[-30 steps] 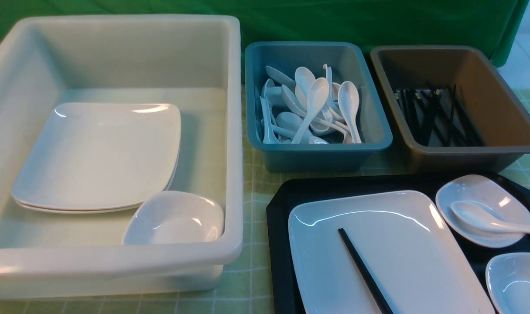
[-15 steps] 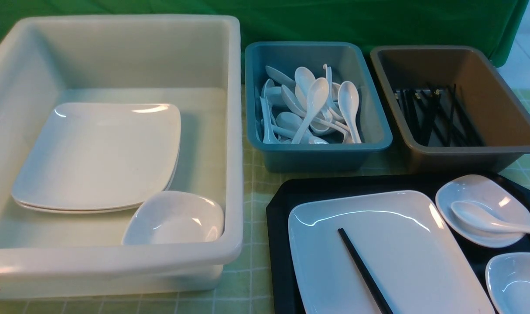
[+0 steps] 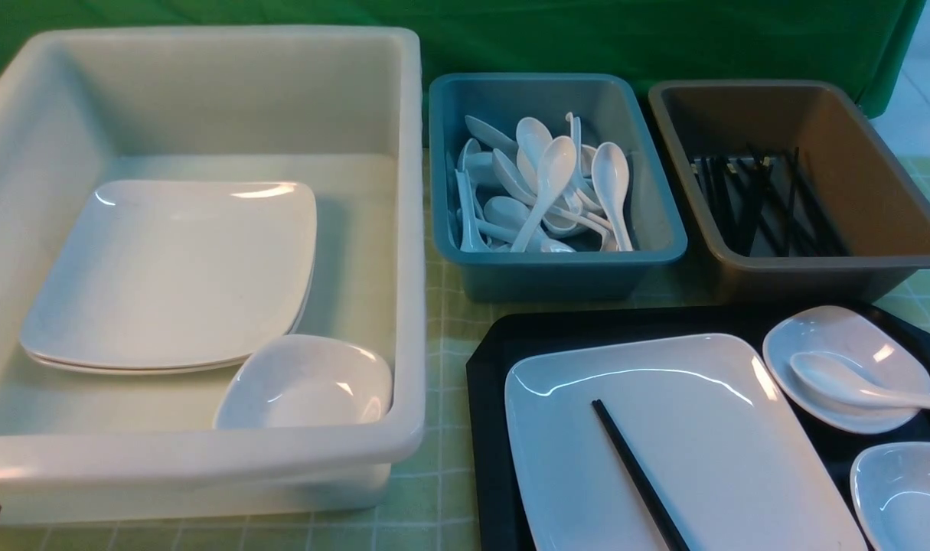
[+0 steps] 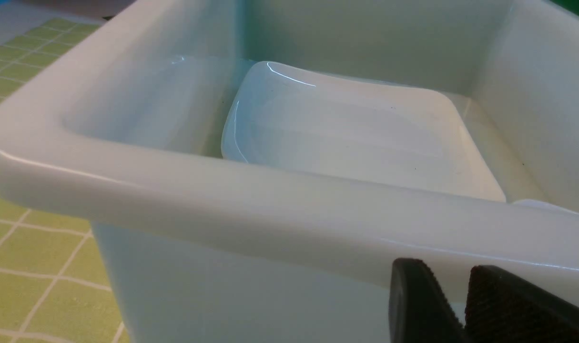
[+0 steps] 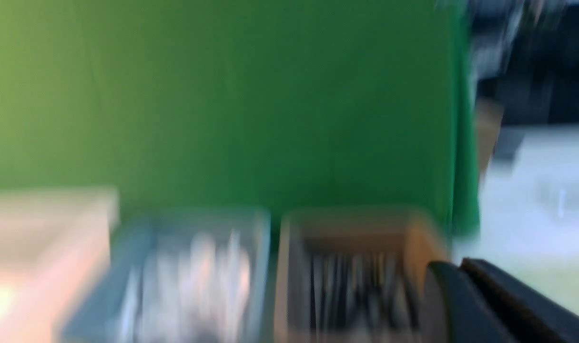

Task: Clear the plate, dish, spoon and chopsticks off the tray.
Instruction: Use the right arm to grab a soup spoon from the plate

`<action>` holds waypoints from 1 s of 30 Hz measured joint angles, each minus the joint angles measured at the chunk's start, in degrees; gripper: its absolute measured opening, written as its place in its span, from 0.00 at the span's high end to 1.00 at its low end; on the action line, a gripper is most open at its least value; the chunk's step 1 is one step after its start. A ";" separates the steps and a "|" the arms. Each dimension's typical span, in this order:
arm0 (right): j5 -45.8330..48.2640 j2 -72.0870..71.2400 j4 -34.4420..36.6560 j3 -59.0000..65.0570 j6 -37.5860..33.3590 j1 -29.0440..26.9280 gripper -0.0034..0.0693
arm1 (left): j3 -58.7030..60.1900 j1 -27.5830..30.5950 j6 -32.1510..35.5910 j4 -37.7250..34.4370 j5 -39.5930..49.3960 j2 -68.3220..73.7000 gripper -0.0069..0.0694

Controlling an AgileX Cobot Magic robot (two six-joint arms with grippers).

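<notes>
Left gripper [image 4: 464, 295]: two black ribbed fingers [image 4: 415, 305] set close together with nothing between them. The picture's edge cuts them off, so whether they fully meet cannot be told. They stand just outside the near wall of the white tub [image 4: 222, 190], below its rim.

Right gripper [image 5: 456, 278]: closed, with nothing seen in it. Its wrist view is heavily blurred and faces the two bins and the green backdrop [image 5: 222, 95].

Tub, on the left half of the table [image 3: 442, 490]: stacked plates [image 3: 166, 275] lie on its floor toward the left wall, and a small bowl [image 3: 304, 383] sits in its near right corner.

Tray [image 3: 495, 367], black, at the table's near right corner: the plate [image 3: 709, 413] covers its left and middle. The chopsticks [image 3: 637, 478] show as one black line lying diagonally on the plate, from its middle toward the near edge. The dish [image 3: 817, 344] sits at the tray's far right corner. The spoon [image 3: 847, 386] rests with its bowl in the dish, its handle passing over the dish's right rim. A second dish [image 3: 901, 490] sits at the tray's near right, partly out of view.

Beyond the tray's far edge stand a teal bin [image 3: 648, 260] holding white spoons [image 3: 549, 184] and, to its right, a brown bin [image 3: 893, 252] holding black sticks [image 3: 763, 199].
</notes>
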 joint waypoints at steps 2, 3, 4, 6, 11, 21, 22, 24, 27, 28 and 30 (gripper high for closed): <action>12.86 8.14 -0.95 -5.64 -1.71 0.00 0.92 | 0.00 0.00 0.00 0.00 0.00 0.00 0.71; 17.88 11.84 -1.68 -7.47 -2.36 0.00 0.91 | 0.00 0.00 0.00 0.00 0.00 0.00 0.71; 22.31 15.46 -2.90 -8.95 -2.84 0.00 0.91 | 0.00 0.00 0.00 0.00 0.00 0.00 0.71; 30.72 23.92 -5.73 -11.55 -3.70 0.00 0.90 | 0.00 0.00 0.00 0.00 0.00 0.00 0.70; 39.28 40.60 -10.37 -15.40 -3.93 0.00 0.88 | 0.00 0.00 0.00 0.00 0.00 0.00 0.70; 39.04 57.39 -15.34 -24.96 -4.70 0.00 0.57 | 0.00 0.00 0.00 0.00 0.00 0.00 0.68; 39.03 59.65 -16.41 -26.37 -4.75 0.00 0.48 | 0.00 0.00 0.00 0.00 0.00 0.00 0.68; 39.03 62.03 -17.87 -27.64 -4.89 0.00 0.40 | 0.00 0.00 0.00 0.00 0.00 0.00 0.68; 40.29 69.19 -22.38 -30.11 -7.04 0.06 0.28 | 0.00 0.00 0.00 0.28 0.00 0.00 0.67; 41.04 71.03 -24.16 -30.43 -7.67 0.03 0.27 | 0.00 0.00 0.00 0.34 0.00 0.00 0.67; 42.21 73.36 -26.95 -30.69 -8.22 0.03 0.26 | 0.00 0.00 0.00 0.41 0.00 0.00 0.67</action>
